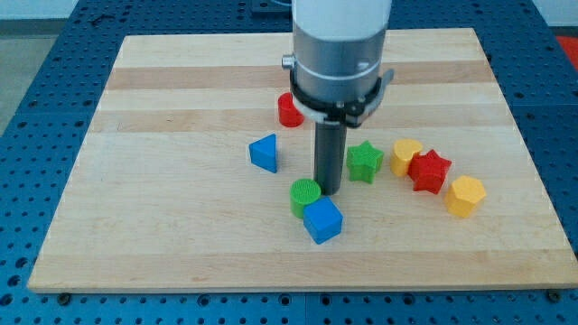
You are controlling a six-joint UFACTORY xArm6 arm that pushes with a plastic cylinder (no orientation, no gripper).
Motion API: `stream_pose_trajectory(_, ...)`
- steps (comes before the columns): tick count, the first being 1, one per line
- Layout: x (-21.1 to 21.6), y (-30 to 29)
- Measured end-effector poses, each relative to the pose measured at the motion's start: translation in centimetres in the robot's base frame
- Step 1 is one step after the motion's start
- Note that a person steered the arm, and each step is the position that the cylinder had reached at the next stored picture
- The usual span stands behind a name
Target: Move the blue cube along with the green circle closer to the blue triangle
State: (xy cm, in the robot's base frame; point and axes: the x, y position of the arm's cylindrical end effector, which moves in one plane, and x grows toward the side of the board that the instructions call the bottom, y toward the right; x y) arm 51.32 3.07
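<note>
The blue cube (322, 220) lies near the board's bottom middle. The green circle (304, 195) touches its upper left corner. The blue triangle (264, 153) stands apart, up and to the left of the green circle. My tip (328, 191) rests on the board right beside the green circle's right side and just above the blue cube. The arm's grey body hangs over the board's top middle.
A red block (289, 110) sits partly behind the arm. To the tip's right lie a green star (365, 162), a yellow block (406, 155), a red star (430, 171) and a yellow hexagon (465, 196). The wooden board (163, 235) lies on a blue perforated table.
</note>
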Motion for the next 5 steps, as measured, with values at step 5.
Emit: stream_pose_trajectory(5,7.5,2.7)
